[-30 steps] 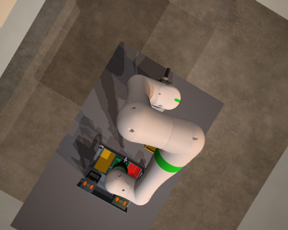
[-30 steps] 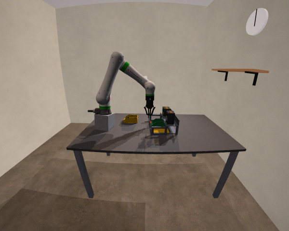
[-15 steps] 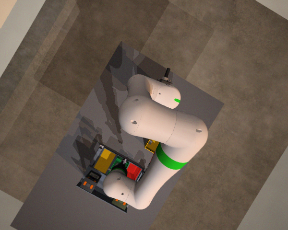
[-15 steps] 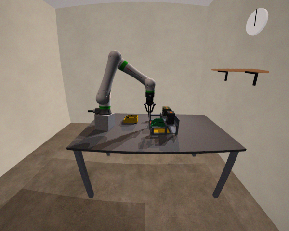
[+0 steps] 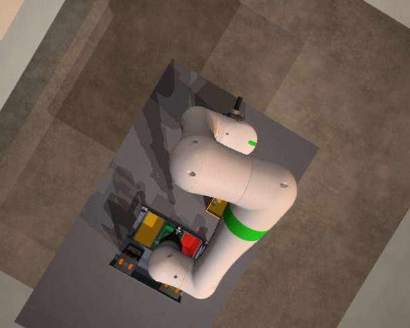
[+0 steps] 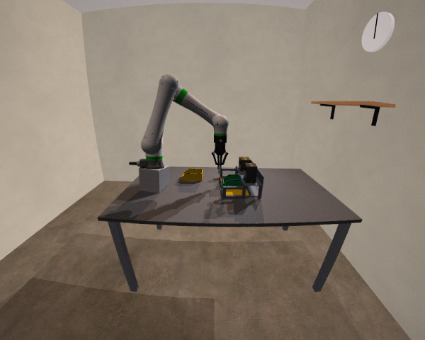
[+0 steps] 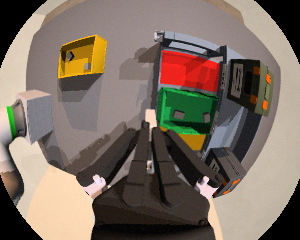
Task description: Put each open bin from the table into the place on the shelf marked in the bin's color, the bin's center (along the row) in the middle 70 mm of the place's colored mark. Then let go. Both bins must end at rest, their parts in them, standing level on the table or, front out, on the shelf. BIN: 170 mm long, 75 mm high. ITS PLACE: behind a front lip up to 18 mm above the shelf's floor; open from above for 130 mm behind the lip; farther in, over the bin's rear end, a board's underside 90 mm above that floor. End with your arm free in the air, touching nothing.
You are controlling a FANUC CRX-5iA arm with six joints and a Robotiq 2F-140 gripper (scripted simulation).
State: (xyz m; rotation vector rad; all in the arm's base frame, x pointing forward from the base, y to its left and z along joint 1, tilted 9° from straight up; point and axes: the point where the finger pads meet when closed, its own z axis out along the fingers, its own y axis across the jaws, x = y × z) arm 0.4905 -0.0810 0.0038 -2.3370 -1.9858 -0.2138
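A yellow bin [image 7: 82, 56] [image 6: 192, 174] stands on the table away from the shelf; in the overhead view the yellow bin [image 5: 216, 207] is mostly hidden under my arm. A green bin [image 7: 185, 112] [image 5: 168, 231] [image 6: 232, 179] with grey parts in it sits in the shelf's middle place, between a red mark [image 7: 189, 70] [image 5: 190, 243] and a yellow mark [image 7: 186, 140] [image 5: 148, 225] [image 6: 232, 191]. My gripper [image 7: 149, 116] [image 6: 219, 166] [image 5: 178, 229] is shut and empty. Its tips point down just in front of the green bin's front wall.
The grey shelf frame [image 7: 190, 42] [image 6: 259, 181] carries dark boxes with orange marks [image 7: 250, 87] [image 6: 247, 164] [image 5: 127, 262] on its upper board. The robot's grey pedestal [image 6: 154, 178] [image 7: 33, 114] stands at the table's far left, beyond the yellow bin.
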